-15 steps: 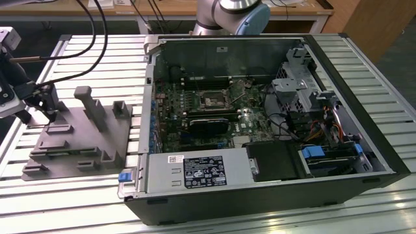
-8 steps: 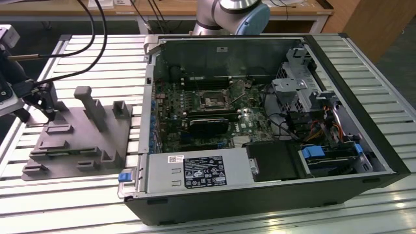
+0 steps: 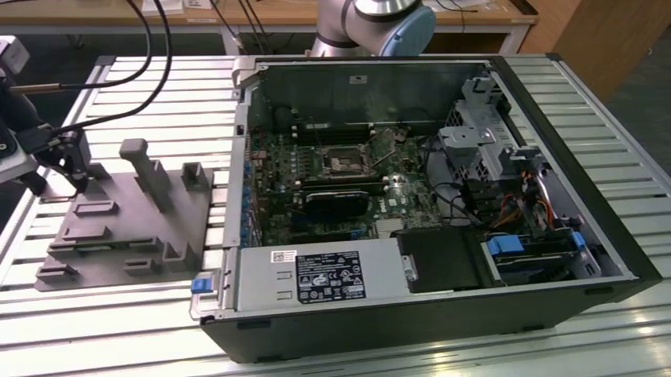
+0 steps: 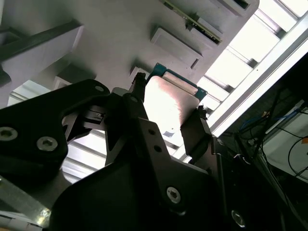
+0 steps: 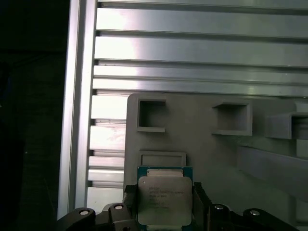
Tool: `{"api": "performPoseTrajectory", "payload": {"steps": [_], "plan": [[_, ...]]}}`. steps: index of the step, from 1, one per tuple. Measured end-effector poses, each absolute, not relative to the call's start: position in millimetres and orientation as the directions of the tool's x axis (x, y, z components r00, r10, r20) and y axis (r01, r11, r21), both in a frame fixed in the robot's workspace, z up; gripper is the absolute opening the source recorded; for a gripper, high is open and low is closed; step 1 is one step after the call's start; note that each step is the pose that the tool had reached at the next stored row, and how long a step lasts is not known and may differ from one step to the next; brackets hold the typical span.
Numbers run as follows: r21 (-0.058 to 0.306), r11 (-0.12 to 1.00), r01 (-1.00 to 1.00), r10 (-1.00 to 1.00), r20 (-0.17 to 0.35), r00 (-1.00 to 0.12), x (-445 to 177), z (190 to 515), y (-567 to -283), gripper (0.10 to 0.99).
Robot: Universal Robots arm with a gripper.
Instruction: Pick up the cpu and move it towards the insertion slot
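Over the grey plastic fixture (image 3: pixel 115 236), near the slatted metal table's (image 3: pixel 157 78) edge on the exterior view's left, the gripper (image 3: pixel 61 182) points downward. Its two fingers are clamped on opposite edges of the cpu (image 5: pixel 165 196), close above the fixture's corner. The insertion slot (image 3: pixel 344 162) lies well apart, on the board inside the open computer case (image 3: pixel 367 86) mid-table. Black cables (image 3: pixel 141 39) hang above the table's far edge, and a wooden bench (image 3: pixel 294 12) stands behind it.

A slatted metal table (image 3: pixel 115 322) carries two things side by side: a grey plastic fixture (image 3: pixel 126 228) (towards the exterior view's left) and an open computer case (image 3: pixel 419 204), lying on its side.
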State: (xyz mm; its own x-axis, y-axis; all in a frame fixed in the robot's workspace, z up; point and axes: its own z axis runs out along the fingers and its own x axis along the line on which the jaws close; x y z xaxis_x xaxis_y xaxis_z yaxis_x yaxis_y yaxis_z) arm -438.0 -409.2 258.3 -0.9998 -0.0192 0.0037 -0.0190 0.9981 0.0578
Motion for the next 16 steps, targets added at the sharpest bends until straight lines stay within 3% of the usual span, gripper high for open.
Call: {"api": "performPoseTrajectory", "payload": {"steps": [16], "plan": [[0.058,0.998,-0.019,-0.019,0.004,-1.0,-438,270,-409,0.545]]}}
